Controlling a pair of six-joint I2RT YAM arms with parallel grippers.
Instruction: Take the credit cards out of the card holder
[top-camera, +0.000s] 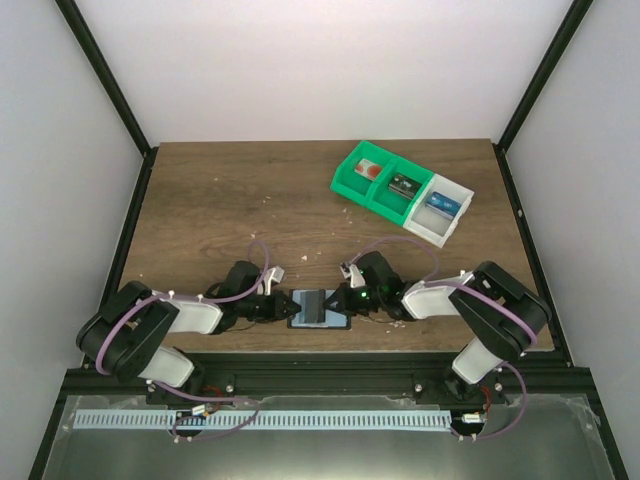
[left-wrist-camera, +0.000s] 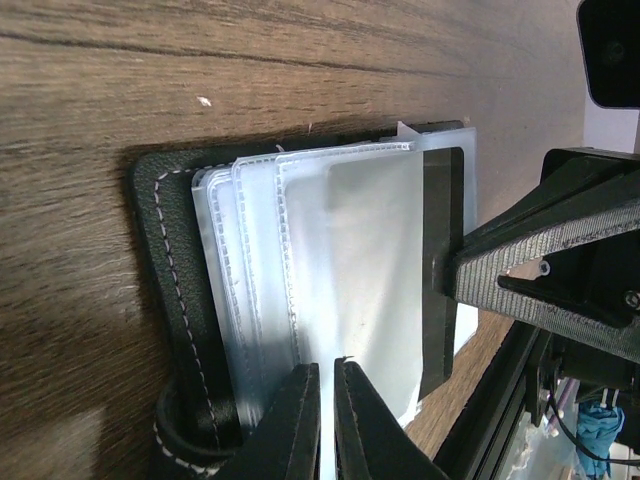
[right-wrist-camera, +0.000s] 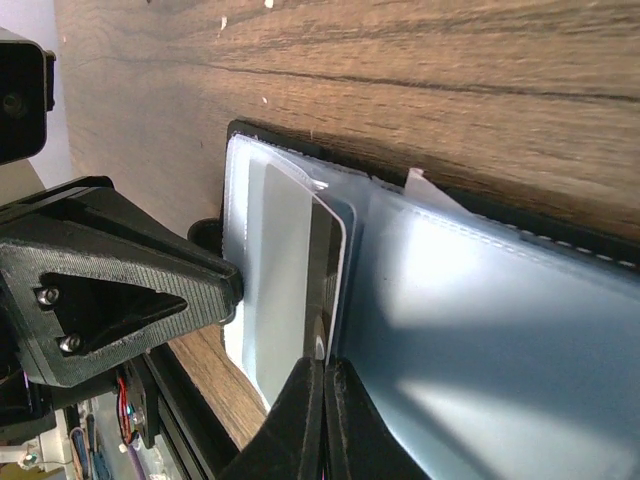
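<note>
The card holder (top-camera: 320, 308) lies open on the table (top-camera: 220, 200), close to its near edge and between my two arms. My left jaws are all but together, nipping the edge of the clear sleeves (left-wrist-camera: 300, 250) on the left panel. I judge this grip is there to keep the holder from moving. My right jaws are pressed together on the near edge of a pale card (right-wrist-camera: 290, 270) with a dark stripe, which sits partly out of its pocket beside the fold.

So I am midway through drawing out a card. Next, the right must pull the card clear of its pocket without loosening, while the left grips firmly so the holder does not slide along. After that the card probably belongs in the bins (top-camera: 370, 203) at the far right, where what look like small cards already lie.
</note>
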